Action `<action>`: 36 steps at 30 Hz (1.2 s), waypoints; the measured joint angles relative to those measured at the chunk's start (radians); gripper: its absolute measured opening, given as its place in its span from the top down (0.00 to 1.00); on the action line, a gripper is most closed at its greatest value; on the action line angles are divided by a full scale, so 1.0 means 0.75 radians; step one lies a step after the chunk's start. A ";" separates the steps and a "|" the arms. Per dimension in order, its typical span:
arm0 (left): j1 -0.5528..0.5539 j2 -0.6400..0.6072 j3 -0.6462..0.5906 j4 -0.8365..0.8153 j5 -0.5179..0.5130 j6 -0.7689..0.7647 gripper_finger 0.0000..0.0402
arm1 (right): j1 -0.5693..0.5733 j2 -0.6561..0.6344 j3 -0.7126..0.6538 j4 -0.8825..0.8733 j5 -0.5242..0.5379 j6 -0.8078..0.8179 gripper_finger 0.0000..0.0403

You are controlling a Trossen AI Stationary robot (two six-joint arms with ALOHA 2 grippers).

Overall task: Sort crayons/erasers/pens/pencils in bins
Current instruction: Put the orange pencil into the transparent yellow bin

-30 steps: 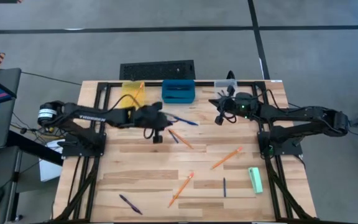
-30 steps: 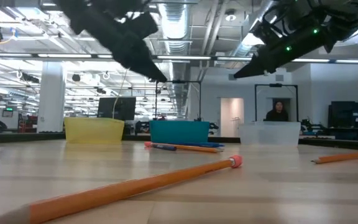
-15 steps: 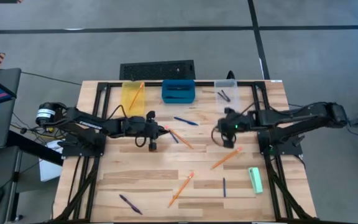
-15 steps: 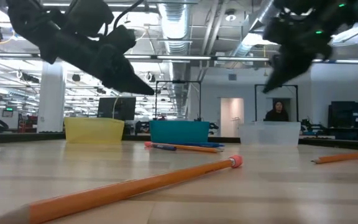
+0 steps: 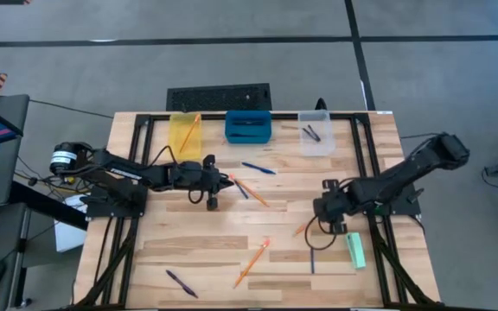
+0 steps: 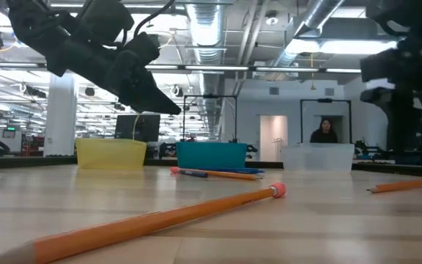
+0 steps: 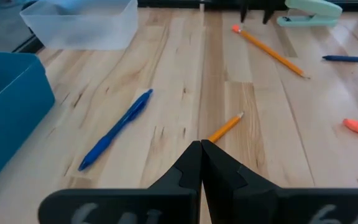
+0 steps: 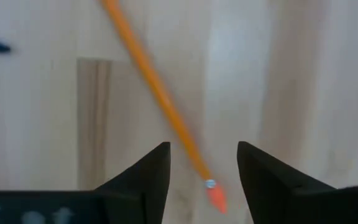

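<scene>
The pencil point(image 8: 160, 96) is a long thin orange stick with a pinkish end, lying flat on the counter point(image 5: 197, 250) just below my right hand point(image 8: 202, 171), between its spread fingers. The mint-green stapler point(image 5: 355, 250) lies near this hand. My left hand point(image 7: 201, 165) is pressed together, over another pencil point(image 7: 225, 126), beside a blue pen point(image 7: 115, 129).

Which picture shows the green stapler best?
The high view: the whole green stapler lies flat near the table's right edge, beside the right gripper. The left wrist view shows it far off, partly cut by the frame. The low and right wrist views don't show it.
</scene>
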 joint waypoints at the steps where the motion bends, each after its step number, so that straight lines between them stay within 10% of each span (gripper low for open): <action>1: 0.000 0.000 0.000 -0.001 0.000 -0.010 1.00 | 0.009 0.029 0.000 0.001 -0.008 0.000 0.52; 20: 0.073 0.001 0.000 -0.015 0.012 -0.211 1.00 | -0.029 0.356 0.024 0.066 -0.065 -0.175 0.74; 36: 0.187 0.002 0.045 -0.014 0.433 -0.538 0.91 | -0.053 0.369 0.213 -0.043 0.093 -0.518 0.91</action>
